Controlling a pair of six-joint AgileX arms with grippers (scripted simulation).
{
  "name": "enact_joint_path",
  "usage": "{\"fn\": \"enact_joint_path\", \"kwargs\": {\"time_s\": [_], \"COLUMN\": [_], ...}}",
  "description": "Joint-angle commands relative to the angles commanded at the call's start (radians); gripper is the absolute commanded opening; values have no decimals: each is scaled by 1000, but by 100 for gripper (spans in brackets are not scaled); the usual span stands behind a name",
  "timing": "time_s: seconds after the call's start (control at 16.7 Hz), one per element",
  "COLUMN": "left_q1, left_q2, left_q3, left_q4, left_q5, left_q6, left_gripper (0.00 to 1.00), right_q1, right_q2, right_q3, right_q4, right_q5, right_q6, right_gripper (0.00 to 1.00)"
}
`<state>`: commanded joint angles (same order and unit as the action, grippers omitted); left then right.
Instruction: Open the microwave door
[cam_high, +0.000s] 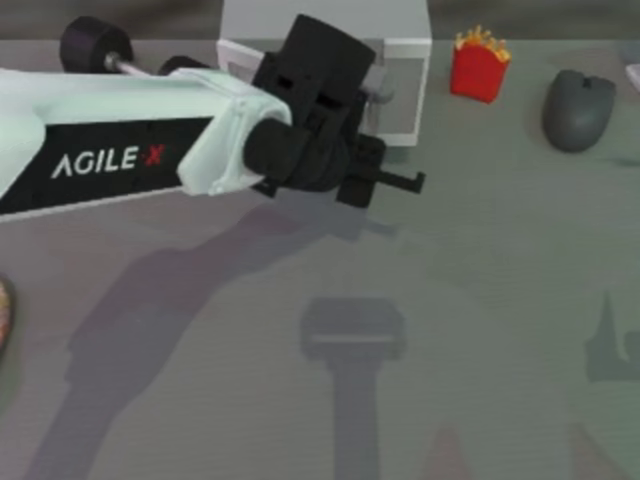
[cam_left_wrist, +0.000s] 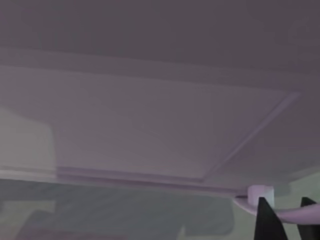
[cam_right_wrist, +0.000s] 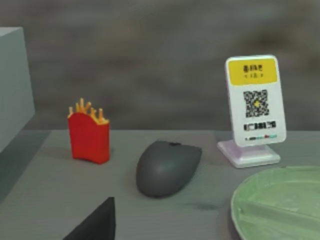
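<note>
The light grey microwave (cam_high: 400, 40) stands at the back middle of the table. My left arm (cam_high: 110, 150) reaches across from the left, and its black wrist covers most of the oven's front. In the left wrist view the microwave door (cam_left_wrist: 150, 125) with its pale window fills the picture. The silvery handle bar (cam_left_wrist: 295, 214) runs between my left gripper's (cam_left_wrist: 289, 220) two dark fingertips, which are closed in on it. My right gripper is off to the right; only one dark finger (cam_right_wrist: 102, 222) shows, with nothing against it.
A red box of fries (cam_high: 480, 65) and a dark mouse (cam_high: 578, 108) sit to the right of the microwave. A QR code stand (cam_right_wrist: 255, 105) and a green plate (cam_right_wrist: 280, 200) lie farther right. A black dumbbell (cam_high: 95, 45) is at the back left.
</note>
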<state>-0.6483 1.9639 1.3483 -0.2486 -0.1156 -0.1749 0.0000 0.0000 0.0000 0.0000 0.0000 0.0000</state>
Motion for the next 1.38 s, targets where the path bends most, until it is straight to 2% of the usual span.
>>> {"fn": "enact_joint_path", "kwargs": {"time_s": [0.42,1.38], "left_q1": [12,12], "left_q2": [-24,-25], "left_q3": [-35,-36], "left_q4": [15,15], "left_q5": [34,35], "left_q6": [40,41], "left_gripper": [0,0], "right_q1": [0,0], "right_q2": [0,0], "right_q3": [0,0], "right_q4": [0,0], "right_q5": [0,0], "right_q6": [0,0], "right_gripper": [100,100]}}
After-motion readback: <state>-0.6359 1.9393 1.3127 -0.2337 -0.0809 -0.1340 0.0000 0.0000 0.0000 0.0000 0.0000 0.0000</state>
